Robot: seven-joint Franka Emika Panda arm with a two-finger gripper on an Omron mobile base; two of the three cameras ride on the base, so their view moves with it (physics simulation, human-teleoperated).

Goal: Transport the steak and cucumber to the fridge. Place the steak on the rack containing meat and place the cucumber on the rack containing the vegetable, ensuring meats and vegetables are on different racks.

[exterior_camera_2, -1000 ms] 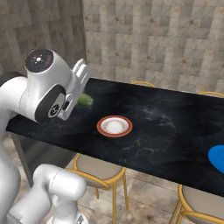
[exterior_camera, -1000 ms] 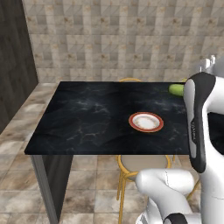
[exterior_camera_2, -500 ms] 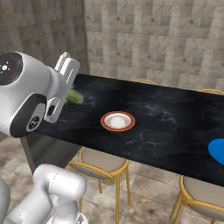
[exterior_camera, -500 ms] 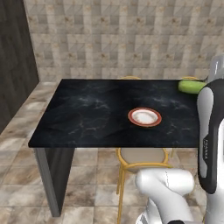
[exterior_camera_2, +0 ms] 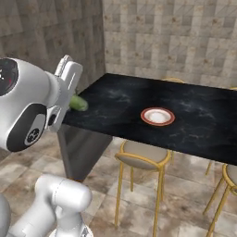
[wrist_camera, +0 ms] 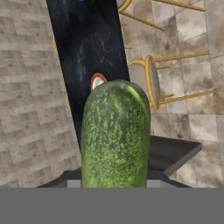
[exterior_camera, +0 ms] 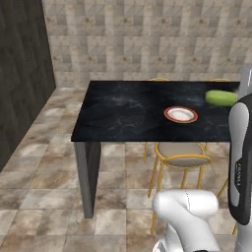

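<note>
While the white arm is raised beside the table, the short, thick green cucumber (wrist_camera: 115, 135) is seen clamped in the two-finger gripper (exterior_camera_2: 69, 99); in the hand view the cucumber is run up from between the fingers, whose tips are hidden under it. From the right base view one rounded green end (exterior_camera_2: 78, 103) is seen poking out past the white hand, held in the air off the near left corner of the black marble-topped table (exterior_camera_2: 194, 120). From the left base view the cucumber (exterior_camera: 221, 97) is seen at the far right, over the table's right part, partly cut off by the arm. A small round white plate with a red rim (exterior_camera: 180, 114) is left on the tabletop, well apart from the cucumber. A round-seated stool with yellow metal legs (exterior_camera: 183, 158) is tucked under the table's near edge below the plate. A brown and grey tiled floor (exterior_camera: 44, 197) and a tiled stone wall (exterior_camera: 147, 39) are shown around the table.
</note>
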